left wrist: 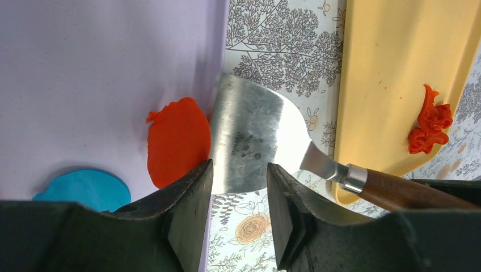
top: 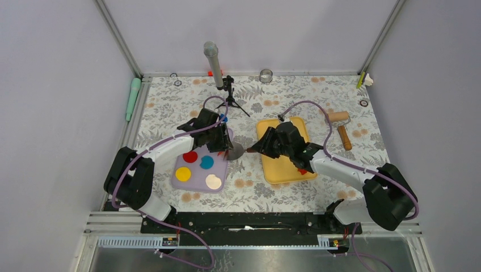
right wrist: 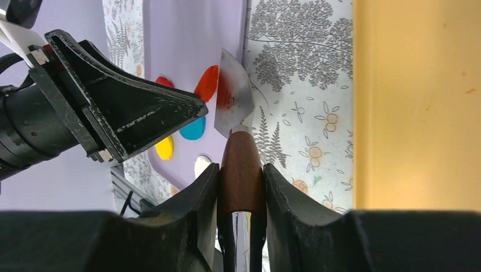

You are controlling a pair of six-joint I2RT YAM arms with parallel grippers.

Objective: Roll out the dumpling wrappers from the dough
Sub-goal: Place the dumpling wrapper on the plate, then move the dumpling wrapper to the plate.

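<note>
Now your right gripper (right wrist: 241, 173) clamps the spatula (left wrist: 249, 141), its blade just beside a red wrapper (left wrist: 177, 141) at the tray's (left wrist: 85, 68) right edge, your left gripper (left wrist: 239, 173) hanging parted and empty right above.

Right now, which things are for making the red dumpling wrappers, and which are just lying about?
For the job: red wrappers, spatula in the right hand, rolling pin, purple tray, yellow tray with a red dough scrap.
Lying about: microphone, glass jar, green stick, blue disc, yellow disc, cream disc.
</note>
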